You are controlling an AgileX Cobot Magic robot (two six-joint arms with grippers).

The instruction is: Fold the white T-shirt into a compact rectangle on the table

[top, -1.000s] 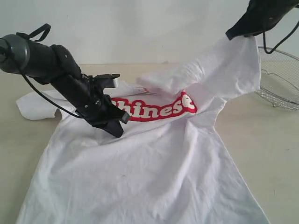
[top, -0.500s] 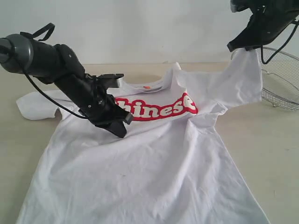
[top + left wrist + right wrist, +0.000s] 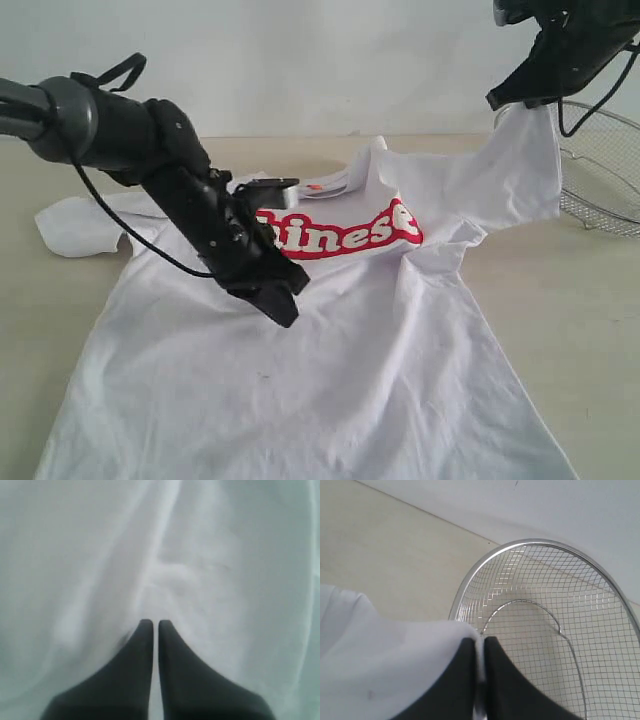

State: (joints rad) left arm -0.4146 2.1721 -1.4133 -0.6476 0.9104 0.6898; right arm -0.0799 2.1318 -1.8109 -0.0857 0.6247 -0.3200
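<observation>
My right pincer (image 3: 480, 641) is clenched on a thin edge of the shirt's (image 3: 350, 380) sleeve, holding it up in the air. The rest of the shirt lies chest-up on the table (image 3: 570, 300). That bite looks small to me, so a quick swing could pull the hem out and drop the sleeve in a heap.

The basket (image 3: 545, 605) sits just beside that raised sleeve. If I carry the cloth low or outward it could catch on the wire rim.

My left pincer (image 3: 151, 623) is closed, its tips down at the shirt's body below the lettering. No cloth is caught between them. If the pincer doesn't pin the shirt firmly, the right arm's pull will drag the whole shirt instead of folding it and deepen the creases by the lettering.
</observation>
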